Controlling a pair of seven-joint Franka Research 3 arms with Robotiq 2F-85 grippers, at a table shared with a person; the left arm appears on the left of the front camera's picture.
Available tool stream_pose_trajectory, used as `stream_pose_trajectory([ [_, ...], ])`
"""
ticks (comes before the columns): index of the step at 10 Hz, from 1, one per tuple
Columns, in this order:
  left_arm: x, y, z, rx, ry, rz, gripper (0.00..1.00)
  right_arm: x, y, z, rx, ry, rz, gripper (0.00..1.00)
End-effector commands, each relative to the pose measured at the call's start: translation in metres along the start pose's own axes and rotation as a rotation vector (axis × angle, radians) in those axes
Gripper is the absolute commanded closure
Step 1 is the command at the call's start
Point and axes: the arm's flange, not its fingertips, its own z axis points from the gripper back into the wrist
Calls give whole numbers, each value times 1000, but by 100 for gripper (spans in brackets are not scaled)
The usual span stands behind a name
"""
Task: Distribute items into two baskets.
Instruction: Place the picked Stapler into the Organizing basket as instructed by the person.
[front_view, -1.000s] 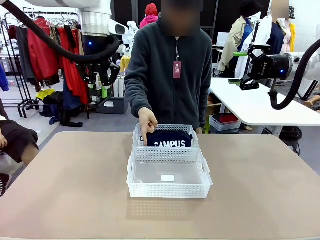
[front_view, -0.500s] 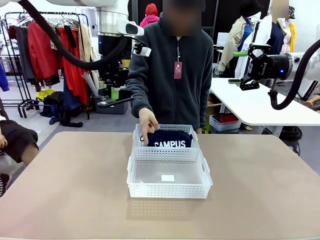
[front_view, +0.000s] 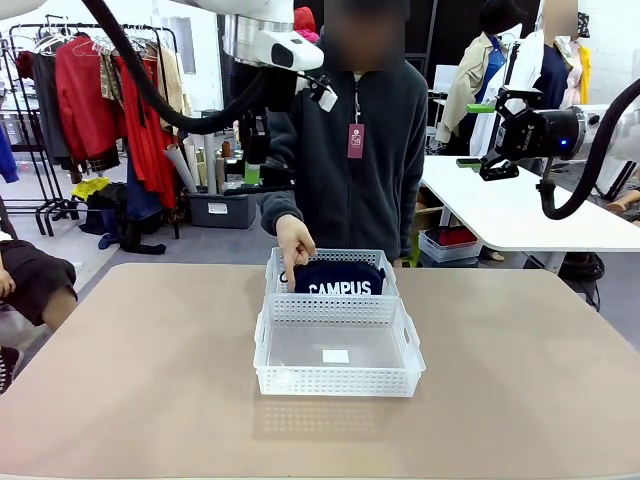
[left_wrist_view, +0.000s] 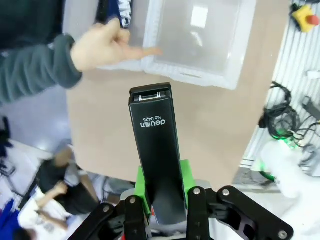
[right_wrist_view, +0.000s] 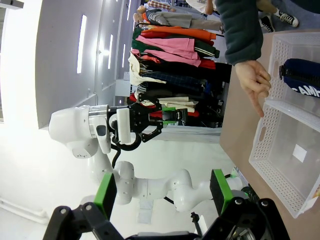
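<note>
Two baskets sit end to end at the middle of the desk (front_view: 130, 380). The near basket (front_view: 338, 380) lies toward the robot's side; the far basket (front_view: 275, 268) touches its back edge, toward the person. A pouch (front_view: 338, 277) lies in the far basket. The person's hand (front_view: 296, 243) rests at that basket's left rim. The left gripper (left_wrist_view: 162, 187) hangs high above the desk, left of the baskets, with a stapler (left_wrist_view: 157, 145) between its jaws. The right gripper (front_view: 478, 135) hangs high at the right, well apart from the baskets.
</note>
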Motion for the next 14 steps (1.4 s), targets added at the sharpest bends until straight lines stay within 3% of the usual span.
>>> stream_pose_trajectory([
  [1,-2,7,2,-7,-65,-3,100,-1,2,0,2,-1,1,0],
  [2,0,0,0,0,0,0,100,-1,2,0,2,-1,1,0],
  [7,3,1,-2,-6,-7,-9,100,-1,2,0,2,-1,1,0],
  [9,28,-4,-28,-104,3,-96,100,-1,2,0,2,-1,1,0],
  [14,70,-19,-86,-163,-53,-158,100,-1,2,0,2,-1,1,0],
])
